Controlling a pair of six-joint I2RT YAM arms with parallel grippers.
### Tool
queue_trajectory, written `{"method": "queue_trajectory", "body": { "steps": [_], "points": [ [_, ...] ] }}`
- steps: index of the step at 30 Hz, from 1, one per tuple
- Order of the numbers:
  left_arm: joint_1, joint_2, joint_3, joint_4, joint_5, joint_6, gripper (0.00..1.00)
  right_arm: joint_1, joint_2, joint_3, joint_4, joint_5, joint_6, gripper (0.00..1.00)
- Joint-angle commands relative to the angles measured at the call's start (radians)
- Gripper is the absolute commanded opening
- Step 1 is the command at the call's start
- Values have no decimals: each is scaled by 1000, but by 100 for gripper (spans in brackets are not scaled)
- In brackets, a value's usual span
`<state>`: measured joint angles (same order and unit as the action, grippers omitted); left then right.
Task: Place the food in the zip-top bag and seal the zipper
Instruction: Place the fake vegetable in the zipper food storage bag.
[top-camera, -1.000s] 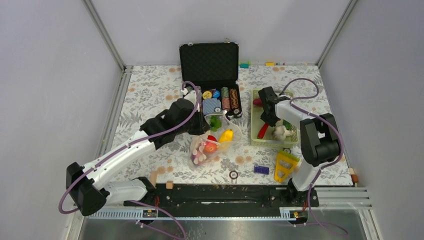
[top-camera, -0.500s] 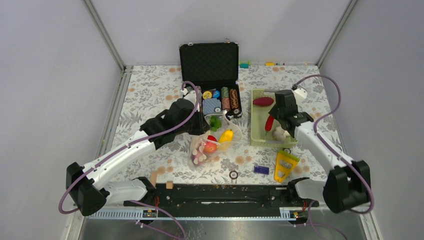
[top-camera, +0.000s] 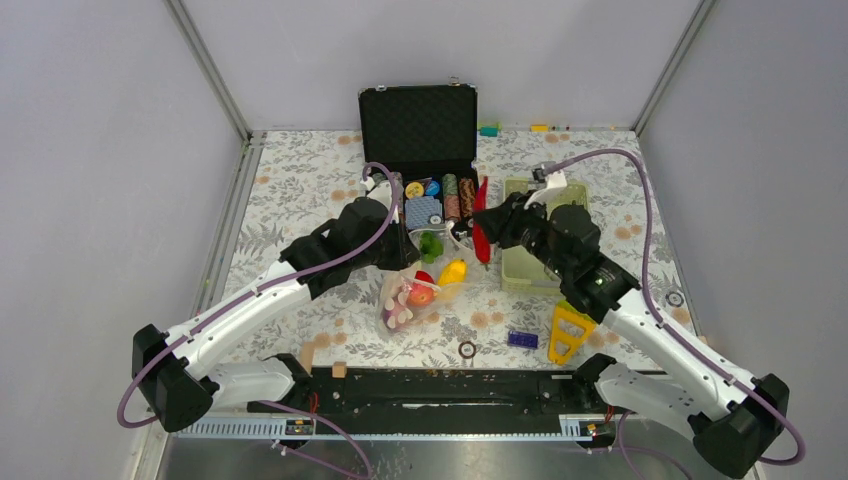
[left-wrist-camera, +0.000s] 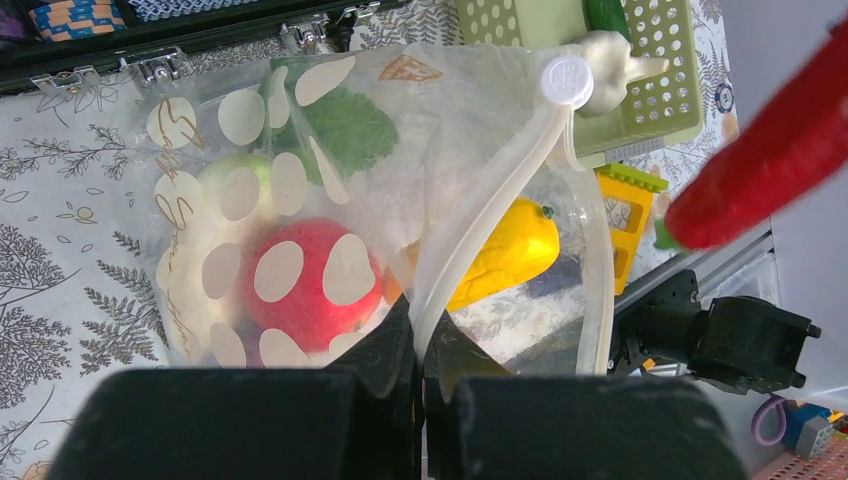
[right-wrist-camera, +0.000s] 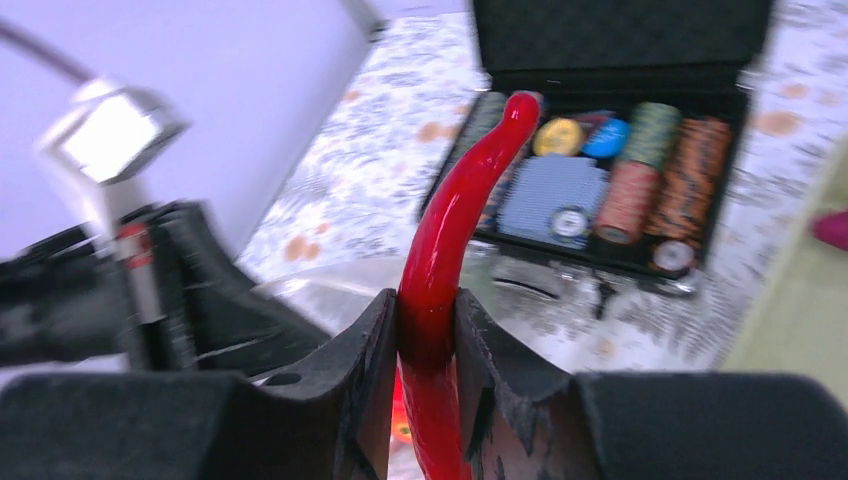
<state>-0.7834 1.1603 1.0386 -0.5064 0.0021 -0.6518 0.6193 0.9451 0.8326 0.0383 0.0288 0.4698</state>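
The clear zip-top bag lies in the middle of the table, holding a red round piece, a yellow piece and a green leafy piece. My left gripper is shut on the bag's mouth edge with the zipper strip, holding the mouth up. My right gripper is shut on the red chili and holds it in the air just right of the bag's mouth, as the top view shows the chili. The chili also shows in the left wrist view.
An open black case with striped poker chips stands behind the bag. A pale green basket sits to the right, with a white piece in it. A yellow toy, a blue brick and a small ring lie near the front.
My right gripper lifted the red chili out of the green basket and carried it left towards the bag's mouth. The left arm and the bag have not moved.
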Motion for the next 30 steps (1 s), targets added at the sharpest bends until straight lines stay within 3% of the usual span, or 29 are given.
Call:
{"method": "queue_trajectory", "body": {
  "steps": [1,8,17,30],
  "points": [
    [5,-18,24,40,2,-16,0,117,-1,-9,239,-80,-70,10],
    [5,-29,22,44,7,-26,0,212,109,-68,479,-83,-48,12],
    [5,-38,20,49,2,-32,0,299,126,-192,609,-53,-16,16],
    [5,-41,22,51,1,-40,0,351,130,-236,538,-34,-21,19]
  ]
}}
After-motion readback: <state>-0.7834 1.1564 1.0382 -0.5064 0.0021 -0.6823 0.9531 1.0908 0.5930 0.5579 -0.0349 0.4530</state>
